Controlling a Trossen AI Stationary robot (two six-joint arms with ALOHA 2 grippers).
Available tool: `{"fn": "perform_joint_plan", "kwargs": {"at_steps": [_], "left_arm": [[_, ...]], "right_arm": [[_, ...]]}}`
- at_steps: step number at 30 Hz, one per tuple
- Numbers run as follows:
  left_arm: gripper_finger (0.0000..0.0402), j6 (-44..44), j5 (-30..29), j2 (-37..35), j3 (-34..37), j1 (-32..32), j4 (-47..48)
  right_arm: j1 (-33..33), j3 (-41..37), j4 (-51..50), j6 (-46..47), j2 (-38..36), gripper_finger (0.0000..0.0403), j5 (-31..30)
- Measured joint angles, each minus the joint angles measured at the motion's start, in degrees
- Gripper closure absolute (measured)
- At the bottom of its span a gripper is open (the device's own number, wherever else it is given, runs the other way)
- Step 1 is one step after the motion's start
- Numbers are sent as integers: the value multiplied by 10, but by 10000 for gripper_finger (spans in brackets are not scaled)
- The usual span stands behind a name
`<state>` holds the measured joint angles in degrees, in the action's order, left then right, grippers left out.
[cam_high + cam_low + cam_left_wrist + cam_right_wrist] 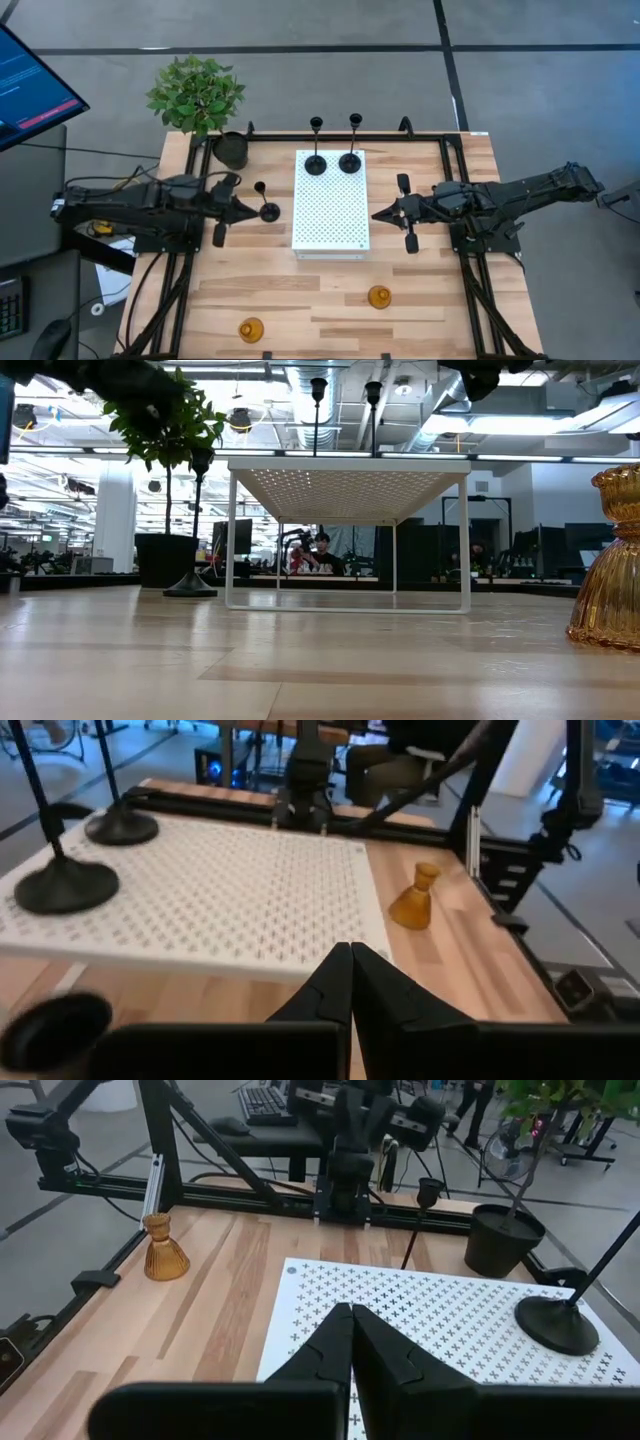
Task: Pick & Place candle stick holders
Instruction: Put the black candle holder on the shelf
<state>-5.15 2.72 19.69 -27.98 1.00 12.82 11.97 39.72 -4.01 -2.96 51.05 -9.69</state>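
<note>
Two black candle stick holders [315, 160] [350, 158] stand by their disc bases on the far end of a white perforated stand [331, 205]. A third black holder [268, 206] stands on the table just left of the stand. Its base [50, 1025] is beside my left gripper [250, 206] [350, 955], which is shut and holds nothing. Two amber holders [379, 297] [250, 329] sit on the table near its front edge. My right gripper [378, 213] [350, 1315] hovers shut at the stand's right edge, with nothing in it.
A black pot [231, 150] with a green plant [195, 93] stands at the far left corner. A black rail frame [330, 135] runs along the table's sides. Bare wood lies in front of the stand, between the amber holders. People sit in the room beyond [320, 550].
</note>
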Motion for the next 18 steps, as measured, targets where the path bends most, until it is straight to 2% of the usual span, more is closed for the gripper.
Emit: {"fn": "perform_joint_plan", "kwargs": {"at_steps": [5,11,18], "left_arm": [[400,-16,-77,-31,26,26,36],[400,-19,-97,-58,74,43,46],[400,-68,-161,-63,144,44,37]], "right_arm": [[0,0,1,0,0,403,0],[0,0,2,24,0,403,0],[0,0,2,30,0,403,0]]}}
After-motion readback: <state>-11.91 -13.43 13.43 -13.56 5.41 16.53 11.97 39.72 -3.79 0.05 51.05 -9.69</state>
